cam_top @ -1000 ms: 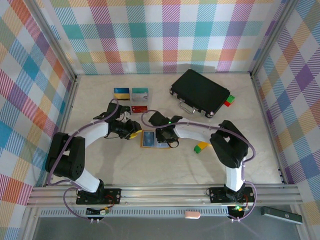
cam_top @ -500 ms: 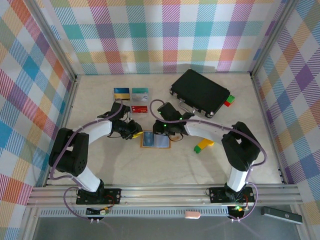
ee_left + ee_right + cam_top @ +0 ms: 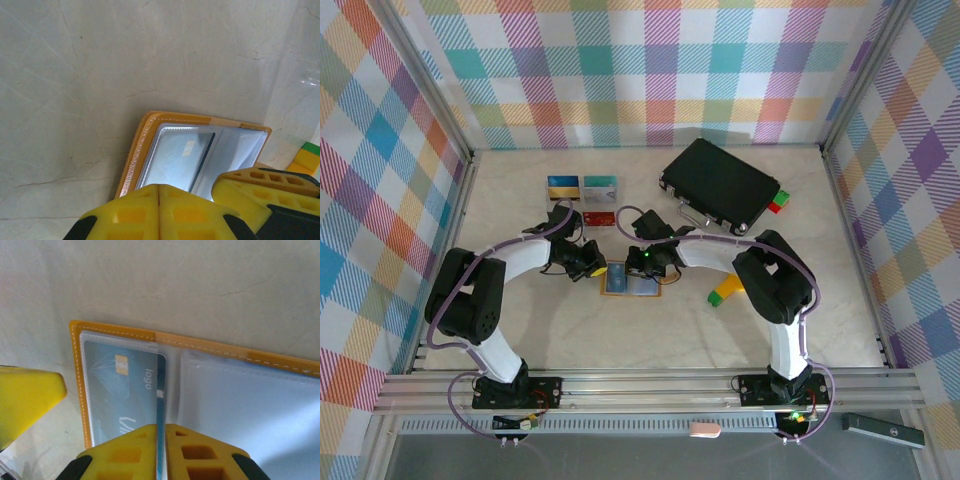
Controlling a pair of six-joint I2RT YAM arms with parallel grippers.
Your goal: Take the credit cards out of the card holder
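One card [image 3: 122, 387] in card holder [image 3: 210, 343], edge pinched between right fingers [image 3: 169, 436]

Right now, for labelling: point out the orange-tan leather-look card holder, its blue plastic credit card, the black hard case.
card holder [image 3: 76, 390]: right wrist, left border.
credit card [image 3: 122, 390]: right wrist, face centre.
black case [image 3: 720, 185]: top external, lid centre.

We are looking at a black hard case [image 3: 720, 185] lying at one o'clock from the middle of the marble-look table [image 3: 820, 320], its metal handle [image 3: 693, 212] facing us. A red-and-green block [image 3: 778, 201] is peeking out at the case's right corner. A green-and-yellow block [image 3: 724, 292] is lying at four o'clock, apart from the case. Plaid walls [image 3: 650, 70] are enclosing the table.
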